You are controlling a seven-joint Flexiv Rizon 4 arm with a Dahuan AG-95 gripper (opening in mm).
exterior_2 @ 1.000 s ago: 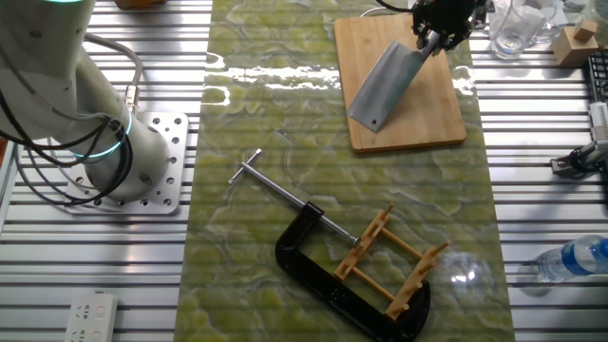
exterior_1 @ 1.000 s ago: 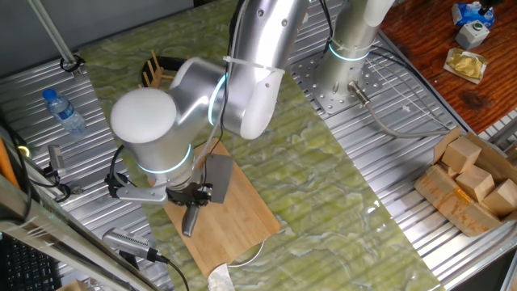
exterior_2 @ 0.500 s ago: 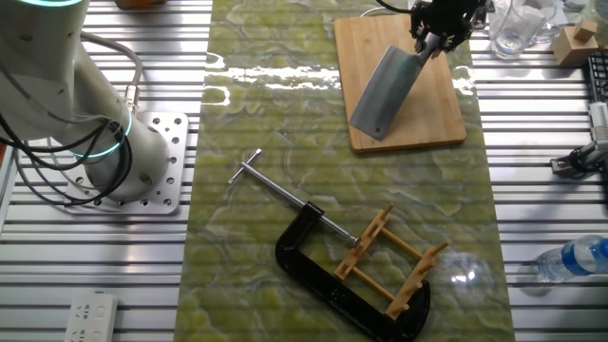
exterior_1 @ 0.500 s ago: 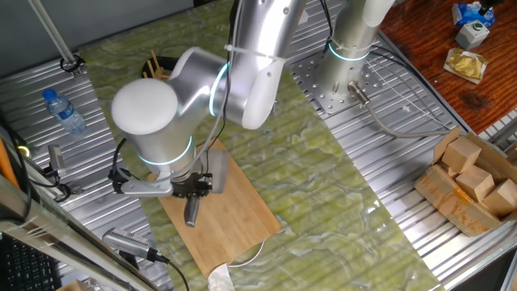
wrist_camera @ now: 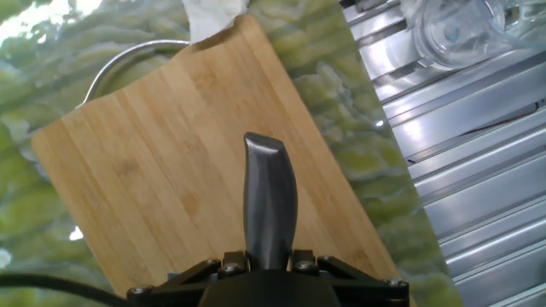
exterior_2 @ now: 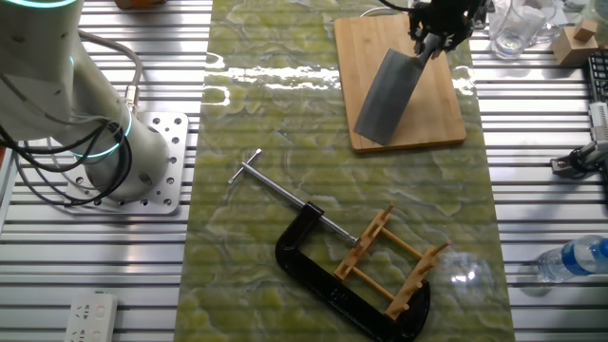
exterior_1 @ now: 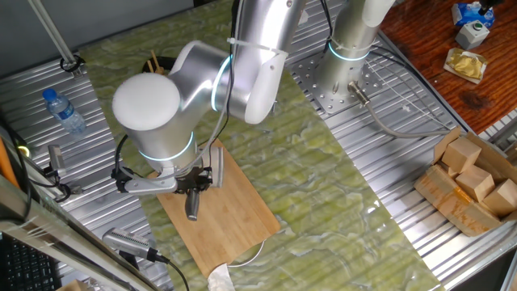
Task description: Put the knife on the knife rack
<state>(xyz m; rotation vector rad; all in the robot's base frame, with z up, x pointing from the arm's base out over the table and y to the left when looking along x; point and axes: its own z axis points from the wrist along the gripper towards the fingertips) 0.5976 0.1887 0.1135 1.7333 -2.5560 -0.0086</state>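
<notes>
Now the claw [exterior_2: 434, 38] pinches the knife [exterior_2: 387, 92] by its slim handle, grey blade tilted over the board [exterior_2: 446, 104]; rack [exterior_2: 391, 262] well apart.

- Metal slatted table [exterior_2: 285, 285] carries a green marbled mat [exterior_2: 275, 190].
- Bamboo cutting board [exterior_2: 432, 119] lies on the mat, directly under the claw [exterior_2: 435, 43].
- Black C-clamp [exterior_2: 323, 271] lies well away from the claw, around the knife rack [exterior_2: 389, 261].
- Water bottle [exterior_2: 575, 258] rests on the slats.

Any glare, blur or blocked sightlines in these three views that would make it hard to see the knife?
One fixed view: the arm hides most of the knife; only the handle and part of the blade show. The other fixed view: glare streaks on the mat beside the board, but the blade reads clearly, matte grey. Hand view: handle sharp, blade out of sight, a glass at the top right blown out and soft.
</notes>
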